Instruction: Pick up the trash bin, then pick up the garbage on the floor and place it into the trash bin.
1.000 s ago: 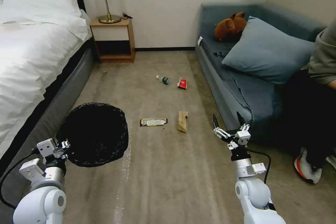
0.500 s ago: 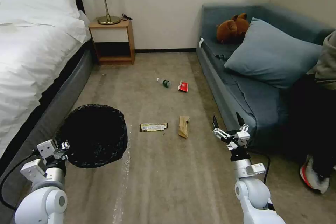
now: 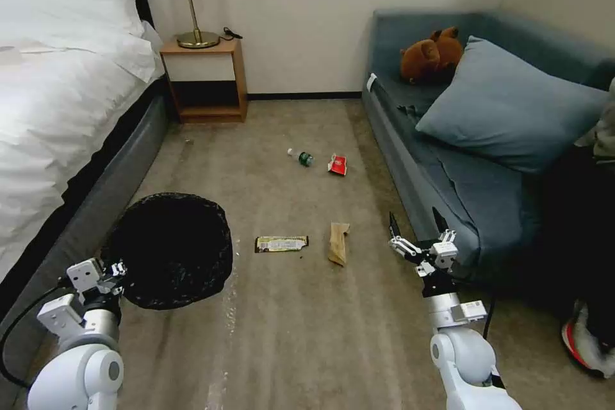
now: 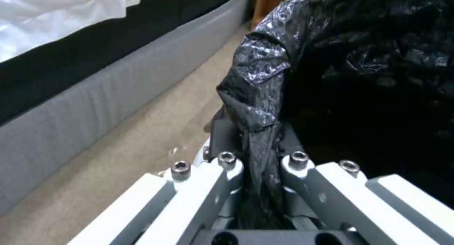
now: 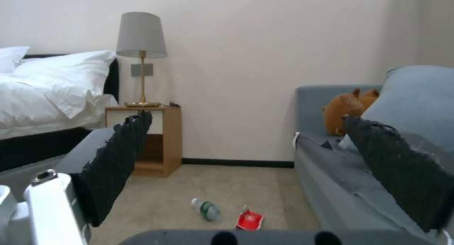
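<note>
Left claw [image 3: 115, 269] clamped on trash bin [image 3: 170, 246] liner at seven o'clock rim; right claw [image 3: 418, 230] wide, empty; tan paper [image 3: 337, 242]: light, crushable, pinch mid-fold.

Left end effector [image 4: 258, 167] pinches the trash bin's [image 4: 255, 96] bag.

White arms, grey wrists (blk cables), silver screws.

trash bin [image 3: 168, 250] white body hidden
</note>
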Tool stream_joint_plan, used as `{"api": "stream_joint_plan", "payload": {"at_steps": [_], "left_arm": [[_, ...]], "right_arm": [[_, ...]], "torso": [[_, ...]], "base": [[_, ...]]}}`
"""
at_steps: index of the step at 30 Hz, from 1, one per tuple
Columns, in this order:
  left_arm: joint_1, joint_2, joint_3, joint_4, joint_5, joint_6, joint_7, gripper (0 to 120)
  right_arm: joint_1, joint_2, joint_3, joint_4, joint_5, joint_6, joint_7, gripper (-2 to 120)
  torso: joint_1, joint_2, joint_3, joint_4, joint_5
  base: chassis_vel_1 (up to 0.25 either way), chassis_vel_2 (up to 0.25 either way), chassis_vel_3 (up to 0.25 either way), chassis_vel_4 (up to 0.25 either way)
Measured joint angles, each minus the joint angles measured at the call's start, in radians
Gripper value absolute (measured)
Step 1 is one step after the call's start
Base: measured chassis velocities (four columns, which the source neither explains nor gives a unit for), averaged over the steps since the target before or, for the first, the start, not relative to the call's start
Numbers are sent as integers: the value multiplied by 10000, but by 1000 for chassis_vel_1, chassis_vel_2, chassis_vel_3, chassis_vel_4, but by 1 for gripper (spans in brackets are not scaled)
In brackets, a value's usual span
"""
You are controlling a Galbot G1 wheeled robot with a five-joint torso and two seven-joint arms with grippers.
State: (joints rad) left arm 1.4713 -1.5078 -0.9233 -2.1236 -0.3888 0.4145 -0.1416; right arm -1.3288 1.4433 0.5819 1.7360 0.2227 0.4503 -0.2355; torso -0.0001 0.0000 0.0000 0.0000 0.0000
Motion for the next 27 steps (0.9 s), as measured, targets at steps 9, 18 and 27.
{"api": "stream_joint_plan", "payload": {"at_steps": [9, 18, 27], "left_arm": [[77, 16, -5, -102, -325, -58, 15, 4], [141, 46, -8, -234, -353, -42, -6, 4], [145, 38, -15, -304, -314, -4, -43, 4]], "right_arm": [[-70, 7, -20, 37, -61, 7, -66, 100], [-185, 5, -17, 65, -55, 52, -292, 100], [-200, 10, -34, 69, -56, 61, -302, 100]], "torso": [[0, 0, 0, 0, 0], [0, 0, 0, 0, 0], [1, 0, 0, 0, -1]], "base": [[-108, 107, 110, -101], [-105, 111, 106, -106], [-103, 102, 99, -101]]}}
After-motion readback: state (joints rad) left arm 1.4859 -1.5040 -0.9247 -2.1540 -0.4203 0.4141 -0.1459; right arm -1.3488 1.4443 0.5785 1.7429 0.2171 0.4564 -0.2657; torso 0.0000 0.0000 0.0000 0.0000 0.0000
